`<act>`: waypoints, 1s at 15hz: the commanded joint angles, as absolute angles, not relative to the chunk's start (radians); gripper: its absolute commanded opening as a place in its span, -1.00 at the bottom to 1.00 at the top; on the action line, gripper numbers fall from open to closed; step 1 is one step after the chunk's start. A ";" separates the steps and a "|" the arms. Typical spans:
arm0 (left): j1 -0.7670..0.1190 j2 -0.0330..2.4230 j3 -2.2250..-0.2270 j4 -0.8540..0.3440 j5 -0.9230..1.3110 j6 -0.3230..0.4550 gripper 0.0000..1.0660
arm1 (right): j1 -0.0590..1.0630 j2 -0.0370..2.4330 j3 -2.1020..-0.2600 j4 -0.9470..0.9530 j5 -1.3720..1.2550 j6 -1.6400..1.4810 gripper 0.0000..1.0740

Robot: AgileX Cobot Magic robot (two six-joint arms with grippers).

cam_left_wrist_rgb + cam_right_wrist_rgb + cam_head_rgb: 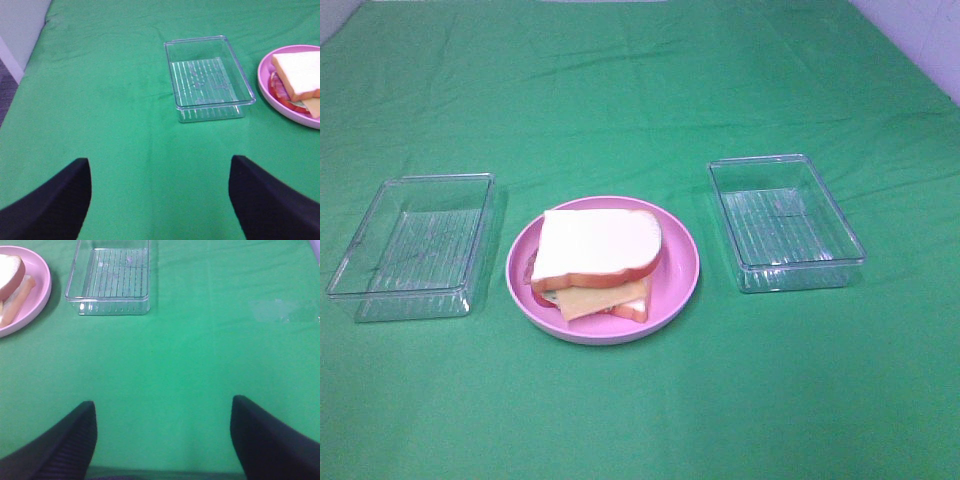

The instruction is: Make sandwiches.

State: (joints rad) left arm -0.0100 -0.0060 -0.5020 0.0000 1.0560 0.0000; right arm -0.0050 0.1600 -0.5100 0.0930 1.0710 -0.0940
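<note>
The sandwich point(595, 262) is stacked on a round pink plate point(682, 262) at the table's middle: a white bread slice with orange-brown crust on top, yellow cheese, a red strip and a second bread slice below. It also shows in the left wrist view point(299, 75) and at the edge of the right wrist view point(11, 281). Neither gripper appears in the exterior view. My left gripper point(160, 200) is open and empty over bare cloth, well back from the plate. My right gripper point(162, 440) is open and empty too.
A clear plastic box point(412, 245) stands left of the plate, also in the left wrist view point(207, 77). A second clear box point(784, 222) stands to the right, also in the right wrist view point(111, 277). Both hold nothing. Green cloth point(640, 400) covers the table.
</note>
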 commanded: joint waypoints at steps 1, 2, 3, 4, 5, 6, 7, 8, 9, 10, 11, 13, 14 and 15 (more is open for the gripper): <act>0.016 -0.025 -0.499 -0.007 1.046 0.005 0.37 | -0.013 0.149 -0.506 0.091 1.061 -0.106 0.31; 0.016 -0.025 -0.499 -0.007 1.046 0.005 0.37 | -0.013 0.149 -0.506 0.091 1.061 -0.106 0.31; 0.014 -0.025 -0.499 -0.007 1.046 0.005 0.37 | -0.013 0.149 -0.506 0.091 1.061 -0.106 0.31; 0.014 -0.025 -0.499 -0.007 1.046 0.005 0.37 | -0.012 0.148 -0.506 0.091 1.061 -0.106 0.31; 0.014 -0.025 -0.499 -0.007 1.046 0.005 0.37 | -0.012 0.146 -0.506 0.091 1.061 -0.106 0.31; 0.014 -0.025 -0.499 -0.007 1.046 0.005 0.37 | -0.012 0.121 -0.506 0.091 1.061 -0.106 0.31; 0.014 -0.025 -0.499 -0.007 1.046 0.005 0.37 | -0.012 0.105 -0.506 0.091 1.061 -0.106 0.31; 0.014 -0.025 -0.499 -0.007 1.046 0.005 0.37 | -0.012 0.056 -0.506 0.091 1.061 -0.106 0.31; 0.014 -0.025 -0.499 -0.007 1.046 0.005 0.37 | -0.012 0.055 -0.506 0.091 1.061 -0.106 0.31; 0.014 -0.025 -0.499 -0.007 1.046 0.005 0.37 | -0.012 0.055 -0.506 0.091 1.061 -0.106 0.31; 0.014 -0.025 -0.499 -0.007 1.046 0.005 0.37 | -0.012 0.055 -0.506 0.091 1.061 -0.106 0.31; 0.014 -0.025 -0.499 -0.007 1.046 0.005 0.37 | -0.012 0.055 -0.506 0.091 1.061 -0.106 0.31; 0.014 -0.025 -0.499 -0.022 1.046 0.006 0.37 | -0.012 0.055 -0.506 0.091 1.061 -0.106 0.31; 0.014 -0.025 -0.499 -0.038 1.046 0.014 0.37 | -0.012 0.043 -0.506 0.091 1.061 -0.106 0.31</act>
